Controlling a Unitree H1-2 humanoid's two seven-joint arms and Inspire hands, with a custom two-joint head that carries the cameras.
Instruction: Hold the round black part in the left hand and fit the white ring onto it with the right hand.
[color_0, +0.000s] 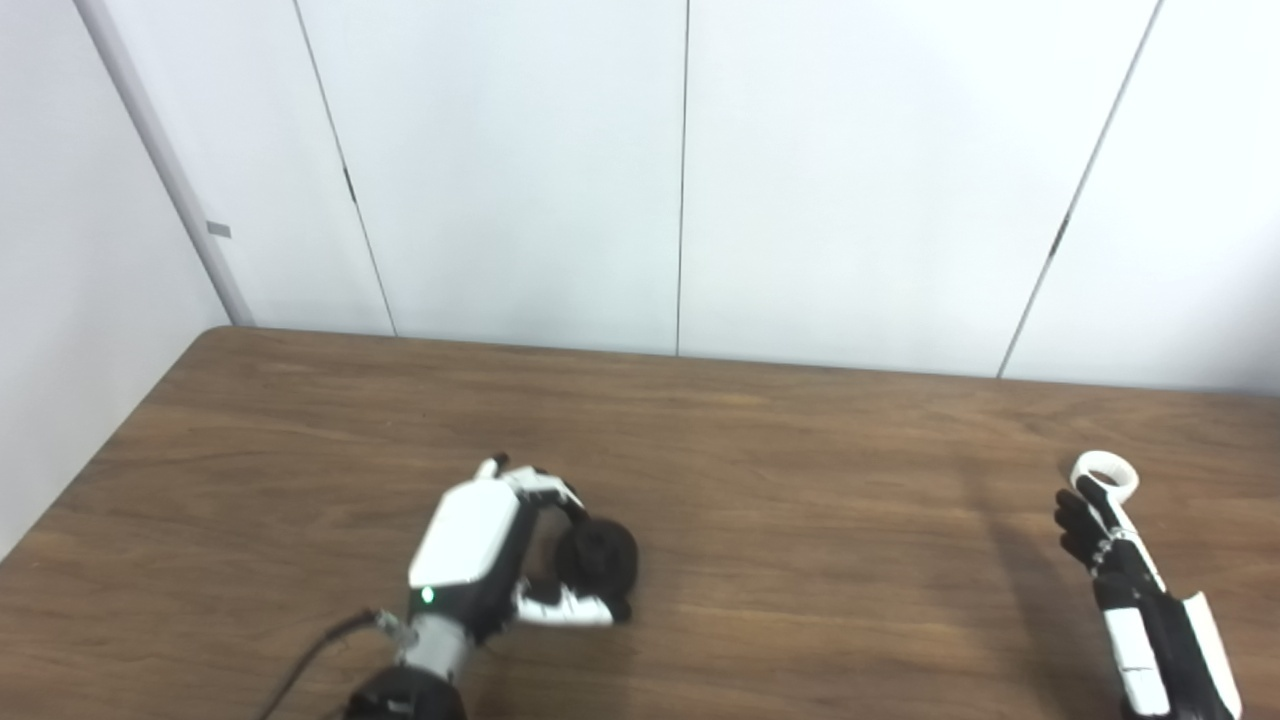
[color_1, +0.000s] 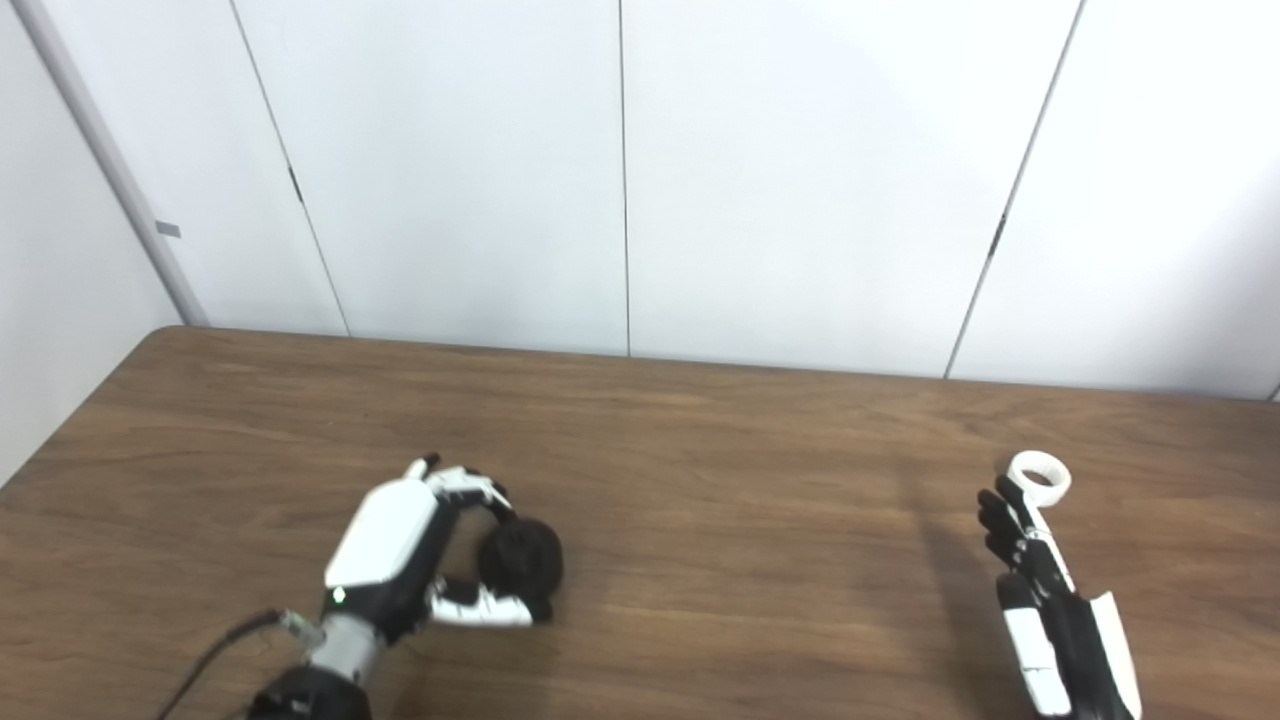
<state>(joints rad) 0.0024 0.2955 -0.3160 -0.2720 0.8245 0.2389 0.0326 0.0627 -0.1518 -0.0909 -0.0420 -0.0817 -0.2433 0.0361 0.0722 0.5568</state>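
Observation:
The round black part (color_0: 603, 556) lies on the wooden table (color_0: 800, 480), left of centre. My left hand (color_0: 478, 548) wraps it from the left, fingers curled over its top and thumb under its near side, shut on it. The white ring (color_0: 1105, 472) lies flat on the table at the far right. My right hand (color_0: 1120, 575) stretches toward the ring with fingers straight and apart, open. Its fingertips reach the ring's near edge, and one finger overlaps the rim in both eye views; I cannot tell whether it touches.
White wall panels (color_0: 680, 180) stand right behind the table's far edge. A black cable (color_0: 310, 660) trails from my left wrist toward the front edge. The table's left edge runs diagonally well to the left of the left hand.

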